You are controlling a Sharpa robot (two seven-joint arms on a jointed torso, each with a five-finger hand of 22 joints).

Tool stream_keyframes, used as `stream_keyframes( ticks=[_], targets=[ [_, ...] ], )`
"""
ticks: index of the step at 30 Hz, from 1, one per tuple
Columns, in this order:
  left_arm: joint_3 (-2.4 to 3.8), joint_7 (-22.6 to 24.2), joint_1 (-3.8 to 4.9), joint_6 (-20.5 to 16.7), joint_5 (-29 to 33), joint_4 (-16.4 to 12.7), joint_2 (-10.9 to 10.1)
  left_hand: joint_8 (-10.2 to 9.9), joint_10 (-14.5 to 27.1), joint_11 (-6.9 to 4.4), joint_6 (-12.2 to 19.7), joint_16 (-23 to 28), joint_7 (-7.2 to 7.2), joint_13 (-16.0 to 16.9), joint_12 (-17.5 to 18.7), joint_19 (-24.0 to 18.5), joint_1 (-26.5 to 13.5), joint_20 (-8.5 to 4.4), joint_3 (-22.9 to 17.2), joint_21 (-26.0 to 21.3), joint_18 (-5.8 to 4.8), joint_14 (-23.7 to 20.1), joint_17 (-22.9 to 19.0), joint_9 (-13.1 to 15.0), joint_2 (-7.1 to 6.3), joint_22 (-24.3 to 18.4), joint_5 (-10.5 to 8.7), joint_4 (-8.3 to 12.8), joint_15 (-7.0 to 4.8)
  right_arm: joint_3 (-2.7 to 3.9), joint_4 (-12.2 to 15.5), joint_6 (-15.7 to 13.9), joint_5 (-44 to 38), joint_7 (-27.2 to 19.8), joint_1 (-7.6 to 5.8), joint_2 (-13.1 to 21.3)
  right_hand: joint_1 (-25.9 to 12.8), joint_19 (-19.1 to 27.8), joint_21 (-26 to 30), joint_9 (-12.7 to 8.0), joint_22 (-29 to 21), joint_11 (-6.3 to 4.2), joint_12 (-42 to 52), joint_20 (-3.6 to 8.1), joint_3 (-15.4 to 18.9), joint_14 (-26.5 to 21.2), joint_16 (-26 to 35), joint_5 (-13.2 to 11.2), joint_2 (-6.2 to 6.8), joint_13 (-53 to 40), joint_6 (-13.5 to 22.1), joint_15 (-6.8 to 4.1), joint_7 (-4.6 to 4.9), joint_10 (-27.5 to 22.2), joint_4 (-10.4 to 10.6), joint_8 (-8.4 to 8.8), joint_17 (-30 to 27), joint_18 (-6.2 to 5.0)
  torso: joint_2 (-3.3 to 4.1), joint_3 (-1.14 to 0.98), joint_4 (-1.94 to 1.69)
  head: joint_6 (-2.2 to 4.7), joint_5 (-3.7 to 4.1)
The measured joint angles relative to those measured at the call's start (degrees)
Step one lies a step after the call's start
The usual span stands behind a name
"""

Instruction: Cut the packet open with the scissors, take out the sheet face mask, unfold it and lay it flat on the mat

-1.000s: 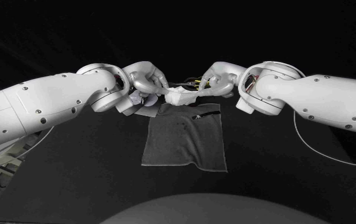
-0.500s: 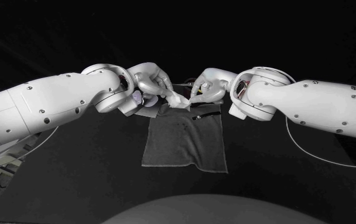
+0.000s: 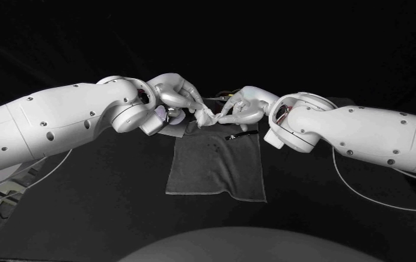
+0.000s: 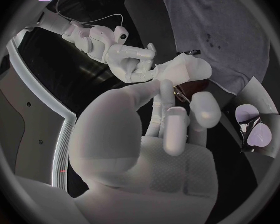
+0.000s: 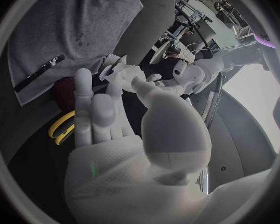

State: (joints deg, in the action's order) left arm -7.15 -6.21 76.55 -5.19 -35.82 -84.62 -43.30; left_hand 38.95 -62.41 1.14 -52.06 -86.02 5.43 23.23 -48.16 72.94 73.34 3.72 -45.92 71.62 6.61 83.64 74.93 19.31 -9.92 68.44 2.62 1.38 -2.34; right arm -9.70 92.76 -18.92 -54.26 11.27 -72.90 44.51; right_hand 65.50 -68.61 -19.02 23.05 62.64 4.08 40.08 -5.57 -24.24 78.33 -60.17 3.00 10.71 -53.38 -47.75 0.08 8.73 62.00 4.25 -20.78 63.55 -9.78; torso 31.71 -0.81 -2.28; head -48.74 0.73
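Left robot hand [image 3: 178,98] is raised over the far edge of the mat [image 3: 217,166], fingers curled in and pinching one side of the sheet mask [image 3: 208,116]. Beneath and beside it lies the packet [image 4: 255,129], shiny, just off the mat's far left corner.

The sheet mask is a bunched white wad, held off the mat between the two hands. It is not opened out.

Right robot hand [image 3: 243,107] is close against the left, pinching the mask's other side with thumb and fingertips. The scissors [image 5: 62,127], yellow-handled, lie on a dark red object just beyond this hand. A dark strip [image 3: 241,134] lies on the mat near its far right corner; I cannot tell what it is.

Step in hand, as I judge it: unfolding. The packet is empty and the mask is out but folded.

The next move calls for the two hands to draw apart, each keeping its pinch on a separate layer. The wet sheet could cling to itself or slip. After that, lower it onto the bare middle of the mat, away from the dark strip.

Surface [image 3: 95,214]: black and matt. The grey mat lies at its centre, slightly askew. Behind it the head view shows only darkness.
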Motion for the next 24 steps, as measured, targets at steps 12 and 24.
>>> stream_keyframes(
  ticks=[12, 24],
  targets=[
    [-0.02, -2.58, 0.0, 0.45, 5.39, -0.31, -0.3, 0.82, -0.29, -0.11, -0.3, -0.25, 0.07, 0.24, -0.6, 0.27, -1.37, -0.13, -3.03, 0.66, -0.01, 0.0, 0.01, 0.0, -1.03, 0.82, 0.0, 1.15, 0.0, -0.07, -1.66, -2.76, 3.37, -2.46, 3.31, 0.07, 3.8, 0.69, 3.61, -0.99, -3.78, 1.35, 0.48, -0.69, 3.86, -3.84, 6.31, 0.22, -0.19, 2.53, 3.22, 1.25, 1.38, -3.46, 1.67, 2.07, -5.38, 0.02, -0.01, -0.01, 0.01, -0.16, 0.03],
    [-0.03, -3.67, 0.0, 2.0, 7.43, -0.81, -0.61, 0.96, -0.41, -0.22, -0.47, -0.24, -0.12, 0.24, -0.6, 0.69, -2.13, -0.12, -3.62, 0.66, -0.01, 0.0, 0.01, 0.0, -1.33, 0.98, 0.0, 1.23, 0.0, -0.07, -3.81, -4.79, 6.89, -5.94, 5.11, -1.49, 4.96, 0.26, 3.83, -1.42, -4.29, 1.56, 1.3, -1.12, 4.33, -3.84, 5.33, 0.22, -0.9, 3.1, 4.05, 1.25, 1.61, -3.67, 1.83, 2.44, -4.57, 0.06, 0.0, 0.01, -0.05, -0.2, 0.27]
  ],
)
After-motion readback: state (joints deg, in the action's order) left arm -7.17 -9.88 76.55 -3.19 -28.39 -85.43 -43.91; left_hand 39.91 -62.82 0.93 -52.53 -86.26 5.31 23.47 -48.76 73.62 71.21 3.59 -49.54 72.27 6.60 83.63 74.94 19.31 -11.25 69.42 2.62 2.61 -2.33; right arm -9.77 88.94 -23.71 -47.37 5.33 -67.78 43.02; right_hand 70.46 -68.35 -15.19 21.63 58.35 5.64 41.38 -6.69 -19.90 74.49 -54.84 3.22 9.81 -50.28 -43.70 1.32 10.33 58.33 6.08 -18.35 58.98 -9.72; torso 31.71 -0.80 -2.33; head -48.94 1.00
